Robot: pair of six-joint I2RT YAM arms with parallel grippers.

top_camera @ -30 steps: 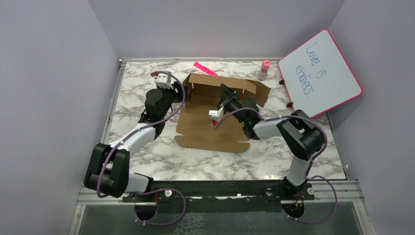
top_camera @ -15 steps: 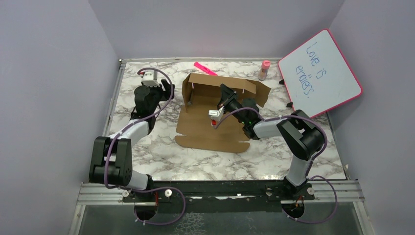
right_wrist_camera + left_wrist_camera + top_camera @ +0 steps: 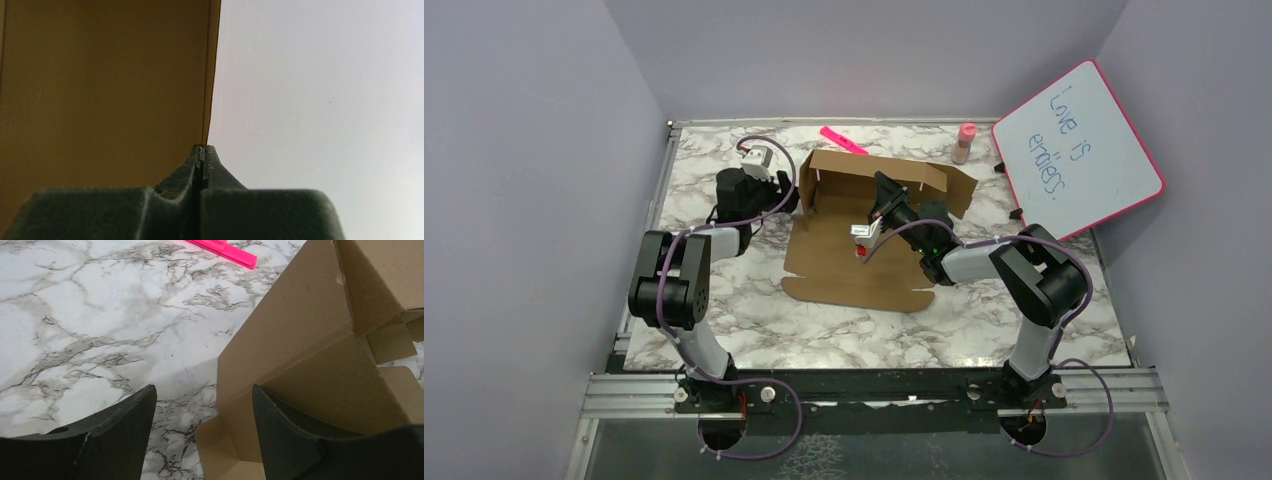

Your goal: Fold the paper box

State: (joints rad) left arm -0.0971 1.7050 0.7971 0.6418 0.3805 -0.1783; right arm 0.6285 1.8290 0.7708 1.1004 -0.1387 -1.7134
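Note:
The brown paper box (image 3: pixel 844 262) lies in the middle of the marble table, its back wall and left side flap raised. My left gripper (image 3: pixel 791 195) is open at the box's left side. In the left wrist view the left gripper (image 3: pixel 204 400) frames the standing left flap of the box (image 3: pixel 310 340), which is close to the right finger (image 3: pixel 285 435) with marble between it and the other finger. My right gripper (image 3: pixel 882 185) reaches to the back wall from inside the box. In the right wrist view the right gripper (image 3: pixel 204 146) is shut, pinching the edge of a panel of the box (image 3: pixel 100 75).
A pink marker (image 3: pixel 843 140) lies behind the box, also visible as the marker (image 3: pixel 225 249) in the left wrist view. A pink bottle (image 3: pixel 965 142) stands at the back right. A pink-framed whiteboard (image 3: pixel 1079 150) leans at the right wall. Grey walls enclose the table.
My left arm swung away to the left and has come back to the box's left flap, with its jaws opening wider. The right arm and the box have not moved.

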